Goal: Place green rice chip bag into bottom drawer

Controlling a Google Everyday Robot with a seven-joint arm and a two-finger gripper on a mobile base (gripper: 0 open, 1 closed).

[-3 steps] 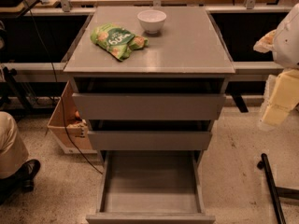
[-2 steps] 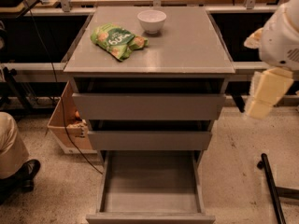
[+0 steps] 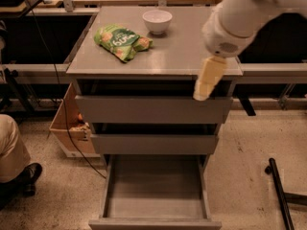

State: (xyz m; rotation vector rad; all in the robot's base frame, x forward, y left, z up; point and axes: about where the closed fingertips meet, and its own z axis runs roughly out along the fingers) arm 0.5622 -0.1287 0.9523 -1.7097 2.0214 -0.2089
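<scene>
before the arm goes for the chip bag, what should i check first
1. Bottom drawer pulled open: ok.
2. Room in the drawer: ok, its floor shows bare.
3. Green rice chip bag within open access: ok, it lies uncovered on the left of the cabinet top.
4. White bowl out of the way: ok, it stands behind the bag, not on it.
5. Gripper on the bag: not ok, it hangs at the cabinet's right front edge, apart from the bag.
</scene>
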